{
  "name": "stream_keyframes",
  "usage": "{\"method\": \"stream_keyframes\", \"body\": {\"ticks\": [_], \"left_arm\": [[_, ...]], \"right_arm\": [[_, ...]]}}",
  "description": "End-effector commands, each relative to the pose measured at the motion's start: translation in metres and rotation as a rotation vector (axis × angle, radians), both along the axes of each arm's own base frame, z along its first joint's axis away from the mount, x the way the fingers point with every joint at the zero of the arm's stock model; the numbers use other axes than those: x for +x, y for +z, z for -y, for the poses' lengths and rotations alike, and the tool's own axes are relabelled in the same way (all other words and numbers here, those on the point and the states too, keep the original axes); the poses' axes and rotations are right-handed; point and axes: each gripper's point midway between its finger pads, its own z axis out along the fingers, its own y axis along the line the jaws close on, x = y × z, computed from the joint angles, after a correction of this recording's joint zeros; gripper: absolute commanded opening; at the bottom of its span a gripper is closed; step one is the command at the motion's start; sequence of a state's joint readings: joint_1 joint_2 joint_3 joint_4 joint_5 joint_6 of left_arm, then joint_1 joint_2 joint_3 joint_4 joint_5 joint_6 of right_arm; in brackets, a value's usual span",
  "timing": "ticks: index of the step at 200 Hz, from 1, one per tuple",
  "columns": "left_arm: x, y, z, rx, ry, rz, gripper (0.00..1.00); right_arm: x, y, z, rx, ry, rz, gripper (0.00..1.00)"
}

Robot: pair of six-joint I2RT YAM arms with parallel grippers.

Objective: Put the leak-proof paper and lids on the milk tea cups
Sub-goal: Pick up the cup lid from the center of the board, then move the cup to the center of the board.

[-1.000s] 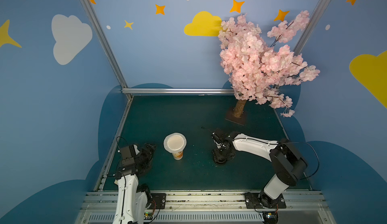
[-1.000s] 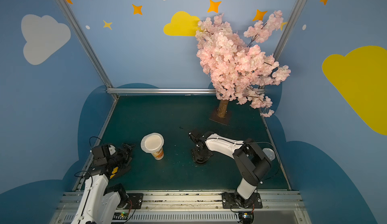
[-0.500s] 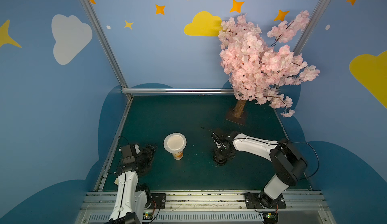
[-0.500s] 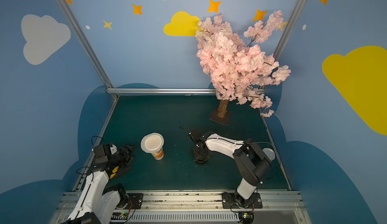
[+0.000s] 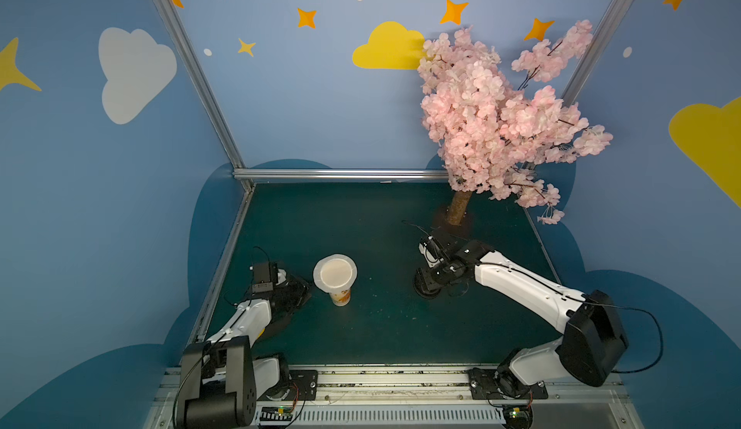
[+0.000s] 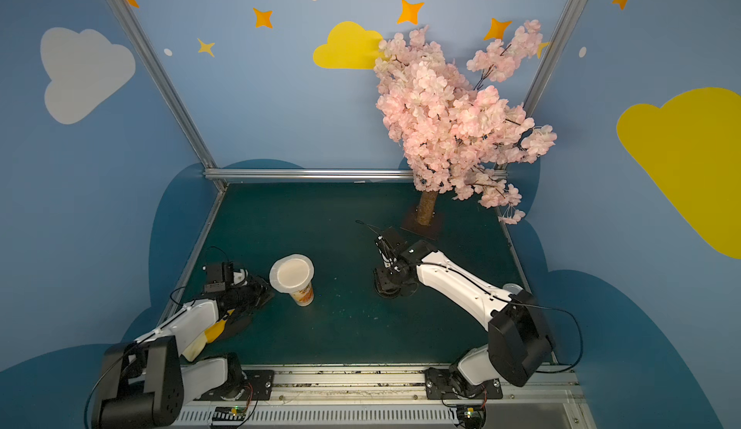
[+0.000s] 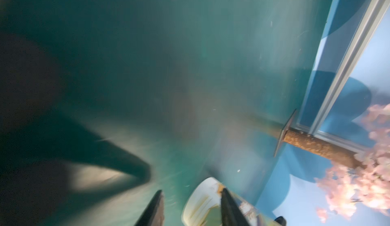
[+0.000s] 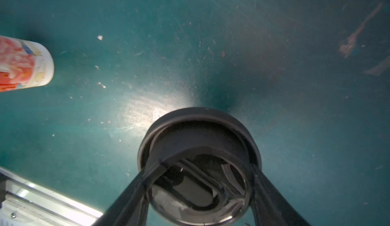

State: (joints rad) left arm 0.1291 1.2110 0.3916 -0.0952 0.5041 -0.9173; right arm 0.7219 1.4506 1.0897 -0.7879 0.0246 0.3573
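The milk tea cup (image 5: 341, 296) (image 6: 303, 295) stands upright on the green table, white with orange print. The round whitish leak-proof paper (image 5: 335, 274) (image 6: 291, 272) lies over its mouth. My left gripper (image 5: 302, 286) (image 6: 262, 286) sits low just left of the cup, jaws apart and empty. In the blurred left wrist view the cup (image 7: 200, 206) shows behind one finger of the left gripper (image 7: 191, 191). My right gripper (image 5: 428, 282) (image 8: 200, 165) is closed on the sides of a black round lid (image 8: 198, 130) on the table, right of the cup (image 8: 25, 64).
A pink blossom tree (image 5: 497, 126) stands on a flat base (image 5: 455, 222) at the back right, just behind the right arm. A small grey can (image 6: 512, 288) sits by the right wall. Blue walls enclose three sides; a metal rail (image 5: 361, 379) runs along the front.
The left arm has shifted, its gripper has edged slightly toward the cup, and its jaws have narrowed. The right gripper stays at the black lid, its jaws a little closer together.
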Motion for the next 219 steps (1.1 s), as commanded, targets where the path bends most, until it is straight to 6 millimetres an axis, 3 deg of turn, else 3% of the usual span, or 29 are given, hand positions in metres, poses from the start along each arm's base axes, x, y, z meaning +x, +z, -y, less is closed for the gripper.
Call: {"method": "stream_keyframes", "body": {"ticks": [1,79,125,219], "left_arm": [[0.01,0.007,0.011,0.002,-0.049,0.052,0.36],[0.002,-0.015,0.035,0.005,-0.117,0.02,0.33],[0.001,-0.015,0.051,0.005,-0.179,0.017,0.33],[-0.017,-0.023,0.088,0.021,-0.269,0.008,0.34]], "right_arm": [[-0.006,0.011,0.001,0.008,0.027,-0.017,0.67],[-0.006,0.064,-0.023,0.076,0.172,0.022,0.66],[-0.011,0.082,-0.037,0.084,0.24,0.033,0.66],[-0.027,0.121,-0.084,0.056,0.472,0.049,0.66]]}}
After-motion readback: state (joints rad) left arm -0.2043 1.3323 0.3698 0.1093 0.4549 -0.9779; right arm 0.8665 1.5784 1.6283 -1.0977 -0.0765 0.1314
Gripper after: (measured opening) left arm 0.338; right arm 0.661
